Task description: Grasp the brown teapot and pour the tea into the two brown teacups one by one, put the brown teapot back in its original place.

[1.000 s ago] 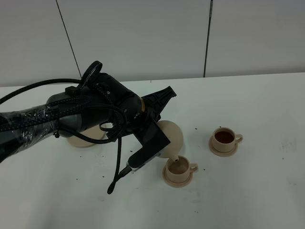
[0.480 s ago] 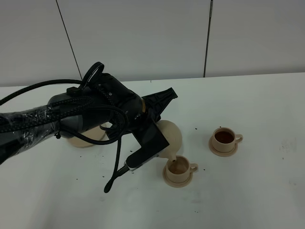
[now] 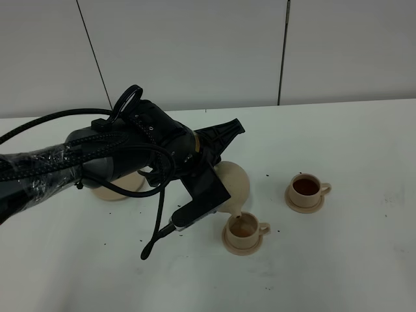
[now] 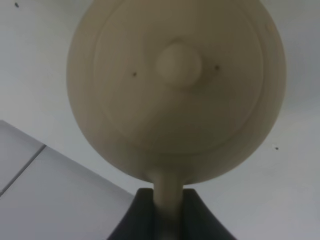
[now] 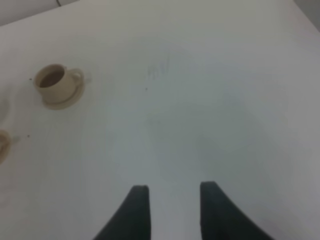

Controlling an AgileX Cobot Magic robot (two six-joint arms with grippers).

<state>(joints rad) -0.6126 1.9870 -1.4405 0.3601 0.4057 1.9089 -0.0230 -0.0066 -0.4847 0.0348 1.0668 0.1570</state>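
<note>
**Left arm.** The left arm (image 3: 97, 159) reaches from the left across the middle of the bench (image 3: 338, 273). The left jaws are clenched on the loop handle (image 4: 167, 192) of the teapot (image 3: 235, 185). The wrist view shows the handle pinched between the two dark fingers (image 4: 142, 220), with the knobbed lid (image 4: 178, 63) facing the camera.

**Teapot.** The teapot is off the bench and tilted, spout down and to the near side. The spout tip (image 3: 238, 214) is just above the rim of the near cup (image 3: 246, 229). Whether a stream is running from the spout cannot be told.

**Cups.**
- The near cup stands on its saucer (image 3: 242, 247) at the middle of the bench, handle to the right. It holds brown tea (image 3: 243, 227).
- The second cup (image 3: 306, 187) stands on its own saucer (image 3: 303, 206), to the right of the near cup and farther back, well apart from it. It holds darker tea (image 3: 305, 186), and its handle also points right.

**Large saucer.** The large saucer (image 3: 116, 190) lies on the left of the bench, partly hidden behind the left arm. Nothing rests on the part that shows.

**Right arm.** The right jaws are released. The two fingers (image 5: 137, 210) stand apart with nothing between them, above bare bench to the right of the second cup.

**Bench surface.** A few small dark specks (image 3: 267, 175) lie scattered around the cups.
</note>
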